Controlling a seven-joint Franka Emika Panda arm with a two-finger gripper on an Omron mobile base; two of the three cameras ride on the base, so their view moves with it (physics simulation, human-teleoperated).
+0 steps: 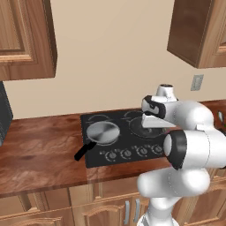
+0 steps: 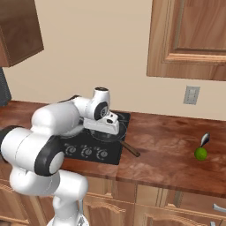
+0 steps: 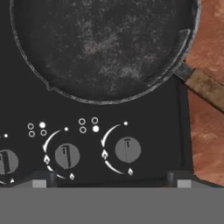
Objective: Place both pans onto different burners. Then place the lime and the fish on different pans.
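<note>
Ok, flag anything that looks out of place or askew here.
Nothing stands out. Both pans sit flat on separate burners: the silver pan front left, the dark pan front right, its handle jutting over the counter. The lime lies on the counter.

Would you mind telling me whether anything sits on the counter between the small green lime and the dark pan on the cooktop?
Nothing visible does: bare wooden counter separates the small green lime from the dark round pan; only the pan's own brown handle points that way.
</note>
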